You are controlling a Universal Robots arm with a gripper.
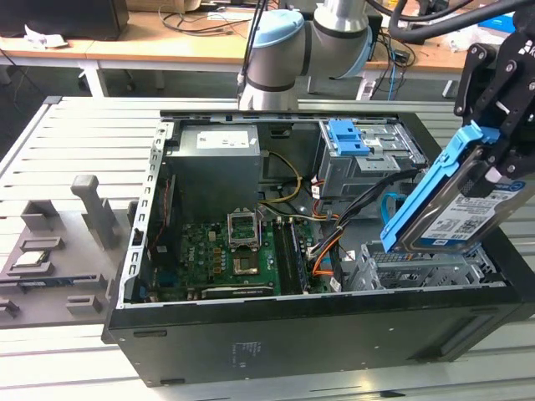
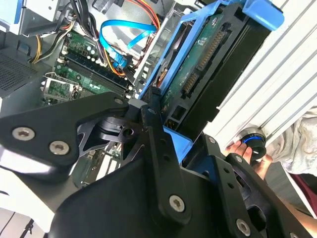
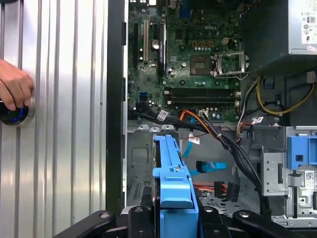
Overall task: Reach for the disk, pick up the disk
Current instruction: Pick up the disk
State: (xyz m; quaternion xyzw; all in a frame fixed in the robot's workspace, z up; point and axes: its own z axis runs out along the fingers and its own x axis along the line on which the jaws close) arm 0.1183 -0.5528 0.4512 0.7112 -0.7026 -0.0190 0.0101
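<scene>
Inside the open black metal computer case (image 1: 276, 334), which is lying on its side on the grey slatted metal table (image 1: 75, 134), a green motherboard (image 1: 226, 255) is sitting on the floor of the case, with a grey power supply box (image 1: 213, 167) behind it and a grey metal drive cage (image 1: 364, 163) with a blue plastic latch piece (image 1: 347, 136) on top. Orange, black and blue cables (image 1: 326, 251) are running between these parts. At the exterior view's right, the black robot gripper (image 1: 493, 92) is holding the flat silver-grey metal disk (image 1: 464, 213) with its fingers closed on the upper end, and the disk is hanging tilted in the air above the perforated empty bay (image 1: 418, 267) at the case's near corner, not touching it. The disk is showing a white-and-blue barcode label on its face and bright blue plastic rails (image 1: 422, 196) along its edges; in the second wrist view its green circuit board side (image 2: 203, 54) is facing the camera. Around the disk there is free room above the case's rim. In the first wrist view a person's hand (image 3: 15, 87) is resting on a round black and blue button (image 3: 12, 113) on the table, well apart from the case.
</scene>
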